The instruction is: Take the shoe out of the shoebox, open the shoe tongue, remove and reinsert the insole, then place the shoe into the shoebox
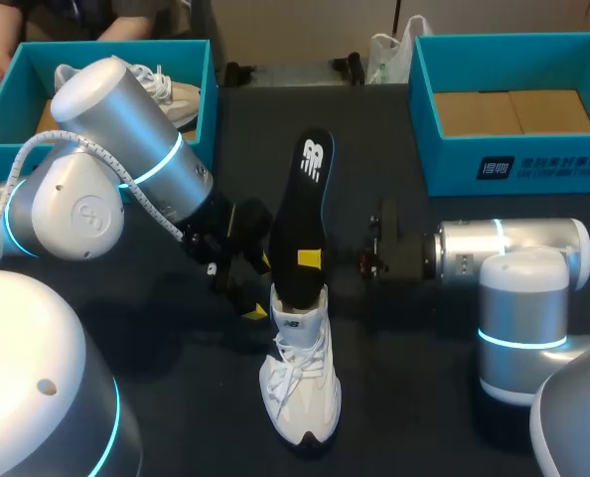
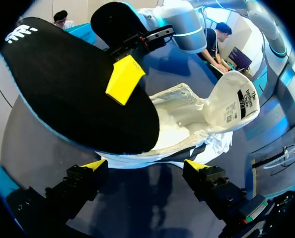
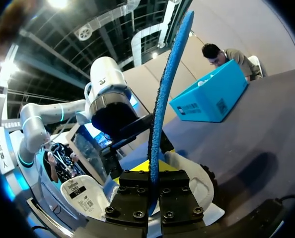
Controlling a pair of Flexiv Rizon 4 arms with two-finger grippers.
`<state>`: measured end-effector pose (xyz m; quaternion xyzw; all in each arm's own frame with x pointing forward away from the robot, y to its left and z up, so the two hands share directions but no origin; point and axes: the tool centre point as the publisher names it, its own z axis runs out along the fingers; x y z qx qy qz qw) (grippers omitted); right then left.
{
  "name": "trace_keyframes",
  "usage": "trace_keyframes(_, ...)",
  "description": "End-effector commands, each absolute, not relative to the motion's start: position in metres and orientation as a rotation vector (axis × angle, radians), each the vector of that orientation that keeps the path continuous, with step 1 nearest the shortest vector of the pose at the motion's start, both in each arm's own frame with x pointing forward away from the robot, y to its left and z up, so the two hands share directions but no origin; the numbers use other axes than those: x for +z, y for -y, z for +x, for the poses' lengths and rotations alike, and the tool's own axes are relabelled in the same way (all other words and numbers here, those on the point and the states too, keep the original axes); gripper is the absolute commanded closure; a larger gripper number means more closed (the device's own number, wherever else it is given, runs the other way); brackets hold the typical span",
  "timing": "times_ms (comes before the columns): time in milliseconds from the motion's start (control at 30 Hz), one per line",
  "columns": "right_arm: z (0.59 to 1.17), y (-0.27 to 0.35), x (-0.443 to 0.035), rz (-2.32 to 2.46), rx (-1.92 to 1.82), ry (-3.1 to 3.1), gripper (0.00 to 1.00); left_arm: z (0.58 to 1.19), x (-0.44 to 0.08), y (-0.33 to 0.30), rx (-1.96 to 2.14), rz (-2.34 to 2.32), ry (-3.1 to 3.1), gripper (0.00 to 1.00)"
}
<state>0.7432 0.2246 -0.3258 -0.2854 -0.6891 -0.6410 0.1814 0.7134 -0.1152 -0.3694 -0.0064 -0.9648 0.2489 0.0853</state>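
A white shoe lies on the dark table, toe toward the front edge, its tongue folded open. A black insole stands nearly upright with its lower end in the shoe's opening. My right gripper is shut on the insole's lower part; one yellow fingertip presses its black face. In the right wrist view the insole runs edge-on between the closed fingers of that gripper. My left gripper is open just left of the shoe, beside its opening, holding nothing.
A blue shoebox at the back left holds another white shoe. A second blue shoebox stands at the back right with only cardboard in its bottom. A white plastic bag lies at the far edge.
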Motion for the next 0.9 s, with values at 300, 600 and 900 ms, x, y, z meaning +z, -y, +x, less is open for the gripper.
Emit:
trace_keyframes(300,0.717,-0.226,-0.342,-0.846,-1.747,1.942,1.0,0.713,-0.37,0.115,0.741,-0.019,2.879,0.0)
trace_keyframes(600,0.701,-0.226,-0.353,-0.867,-1.675,1.943,1.0,0.713,-0.37,0.115,0.741,-0.019,2.879,0.0)
trace_keyframes(900,0.698,-0.23,-0.352,-0.84,-1.675,1.926,0.94,0.713,-0.37,0.115,0.741,-0.019,2.879,0.0)
